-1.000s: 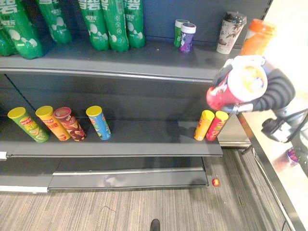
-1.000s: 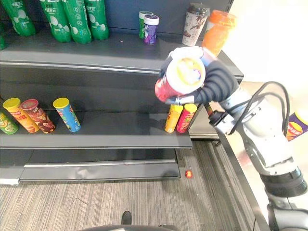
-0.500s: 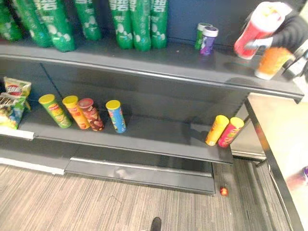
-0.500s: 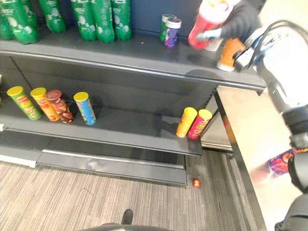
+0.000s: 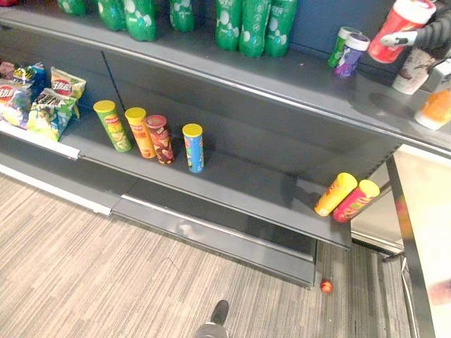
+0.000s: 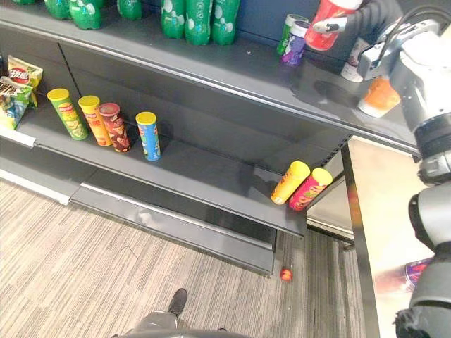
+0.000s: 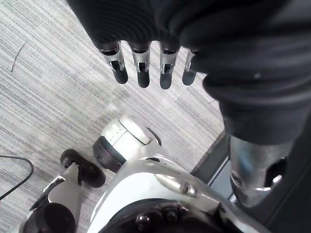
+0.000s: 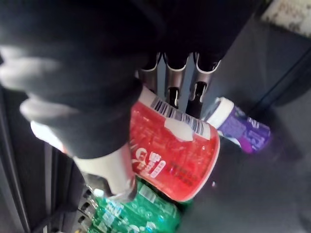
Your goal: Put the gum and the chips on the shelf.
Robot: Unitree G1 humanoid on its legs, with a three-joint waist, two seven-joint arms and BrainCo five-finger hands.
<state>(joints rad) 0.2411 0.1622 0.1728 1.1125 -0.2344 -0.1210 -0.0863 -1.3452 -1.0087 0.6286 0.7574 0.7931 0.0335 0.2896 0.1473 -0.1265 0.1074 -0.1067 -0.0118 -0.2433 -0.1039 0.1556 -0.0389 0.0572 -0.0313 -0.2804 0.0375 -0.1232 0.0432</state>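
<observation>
Stocking task, first item not yet set down. The right hand [image 6: 368, 15] is clenched round a red gum tub [image 6: 328, 20] with a white lid, held tilted above the far right of the upper shelf [image 6: 211, 65], just right of a purple tub [image 6: 294, 45] and a green tub [image 6: 285, 29]. The left hand [image 7: 141, 65] hangs over the floor, fingers released and empty. A blurred purple item [image 6: 414, 272] on the worktop [image 6: 373, 211] at right may be the chips, which would remain to be shelved.
</observation>
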